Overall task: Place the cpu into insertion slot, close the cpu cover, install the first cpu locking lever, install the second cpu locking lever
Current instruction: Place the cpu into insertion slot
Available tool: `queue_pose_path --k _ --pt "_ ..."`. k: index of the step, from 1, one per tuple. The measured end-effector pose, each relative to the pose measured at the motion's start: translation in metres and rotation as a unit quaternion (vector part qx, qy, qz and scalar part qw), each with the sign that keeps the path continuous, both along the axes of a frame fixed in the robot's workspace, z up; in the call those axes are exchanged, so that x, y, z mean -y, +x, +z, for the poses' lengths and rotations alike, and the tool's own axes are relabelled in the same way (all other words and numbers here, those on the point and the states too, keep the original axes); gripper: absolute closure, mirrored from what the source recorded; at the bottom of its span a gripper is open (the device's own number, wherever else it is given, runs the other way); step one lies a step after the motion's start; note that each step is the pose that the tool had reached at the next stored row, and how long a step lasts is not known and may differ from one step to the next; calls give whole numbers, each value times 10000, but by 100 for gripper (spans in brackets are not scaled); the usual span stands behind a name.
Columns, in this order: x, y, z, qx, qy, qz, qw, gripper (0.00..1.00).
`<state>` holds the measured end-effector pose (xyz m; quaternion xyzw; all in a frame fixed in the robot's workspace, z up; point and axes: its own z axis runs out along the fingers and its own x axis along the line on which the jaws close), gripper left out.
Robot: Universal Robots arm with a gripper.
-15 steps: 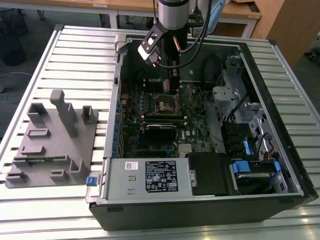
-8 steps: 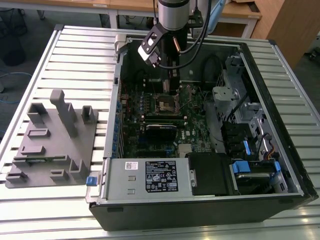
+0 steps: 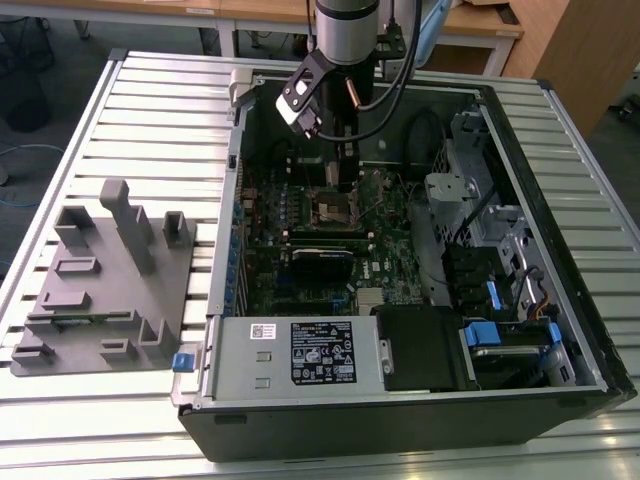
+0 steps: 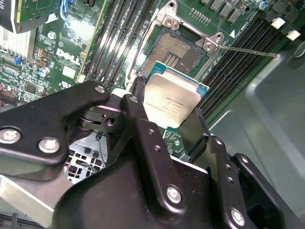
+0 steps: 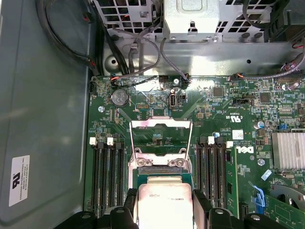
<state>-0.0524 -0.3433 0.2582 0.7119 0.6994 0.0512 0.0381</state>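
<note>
My gripper point(image 3: 345, 178) hangs inside the open computer case, just above the insertion slot point(image 3: 335, 210). It is shut on the cpu point(image 4: 171, 101), a flat square chip with a dull metal top, gripped by two opposite edges. In both wrist views the cpu point(image 5: 164, 199) hovers tilted over one edge of the insertion slot point(image 4: 178, 47), whose pale pin field lies bare. The cpu cover point(image 5: 161, 125), a thin silver frame, stands swung open at the slot's far side. A thin wire locking lever point(image 4: 250, 51) sticks out sideways from the slot.
Long black memory slots point(image 5: 107, 176) flank the socket on both sides. Cables point(image 5: 138, 62) and a metal drive cage point(image 5: 193, 19) lie beyond the board. A power supply point(image 3: 300, 355) fills the case's front. A grey fixture point(image 3: 100, 280) lies on the table at the exterior view's left.
</note>
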Motion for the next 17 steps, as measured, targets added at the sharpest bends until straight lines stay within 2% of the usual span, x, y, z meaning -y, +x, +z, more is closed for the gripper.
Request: queue_pose_path --k 5,17 --pt "0 0 -9 1 2 0 10000 46" --pt "-10 -22 -121 0 3 0 10000 46"
